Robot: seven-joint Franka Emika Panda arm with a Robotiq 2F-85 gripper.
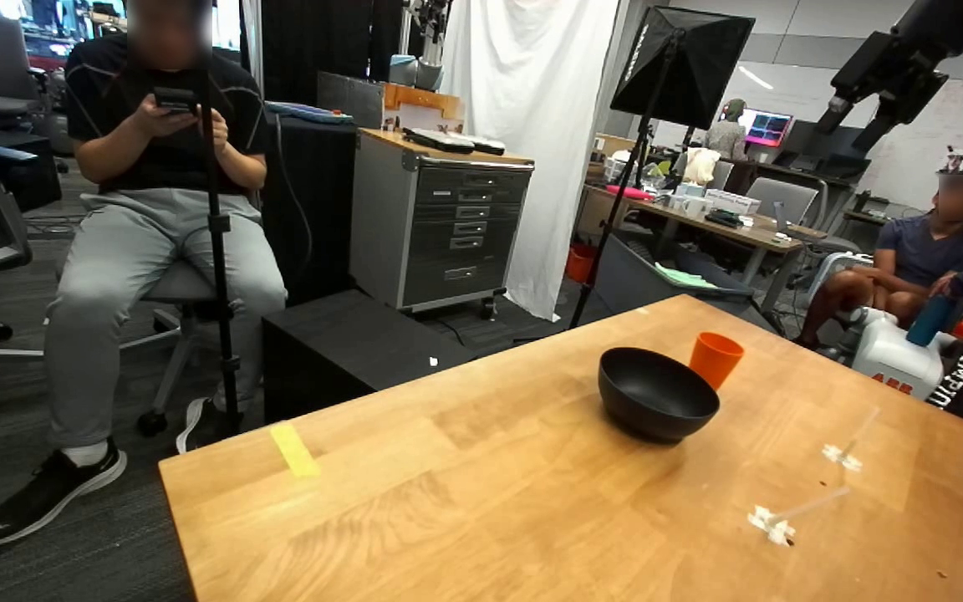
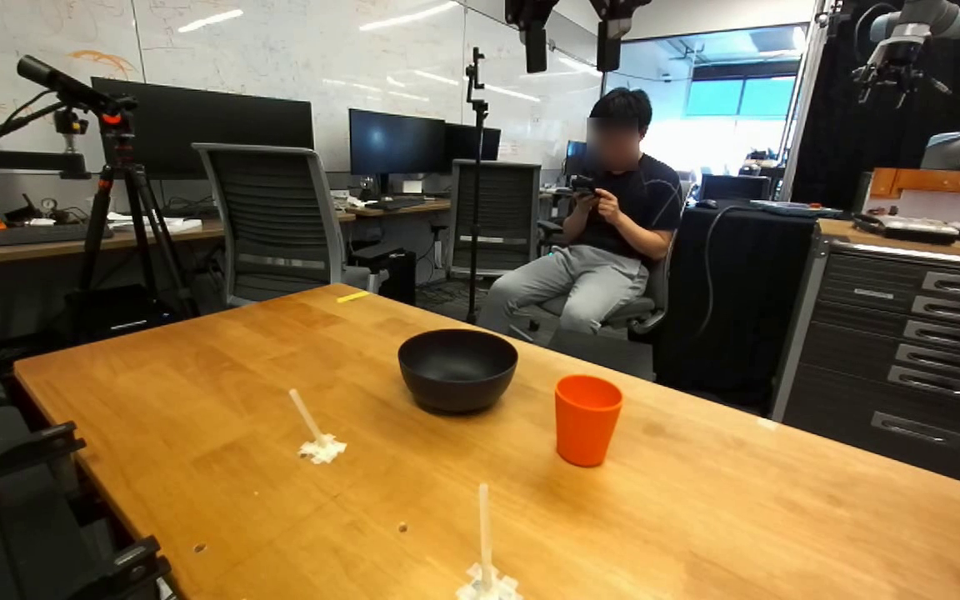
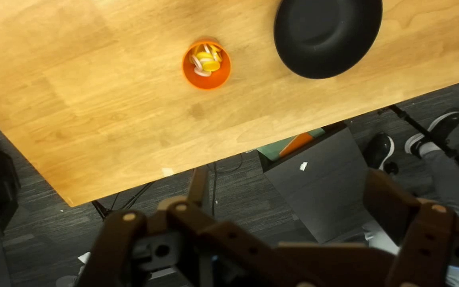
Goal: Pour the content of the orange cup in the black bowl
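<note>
1. One orange cup (image 2: pixel 587 423), upright on one table (image 2: pixel 738 517), right of one black bowl (image 2: pixel 457 375) in an exterior view.
2. Yellow and pale discs (image 3: pixel 211 66) inside, uncountable.
3. One gripper (image 2: pixel 572 50) raised, two jaws spread apart.

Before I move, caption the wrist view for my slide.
Gripper open; cup of yellow and pale discs stands on the table, apart from the bowl.

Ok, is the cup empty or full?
The cup isn't empty: in the wrist view, yellow and whitish discs lie inside it. Exactly how full it is, I can't tell.
</note>
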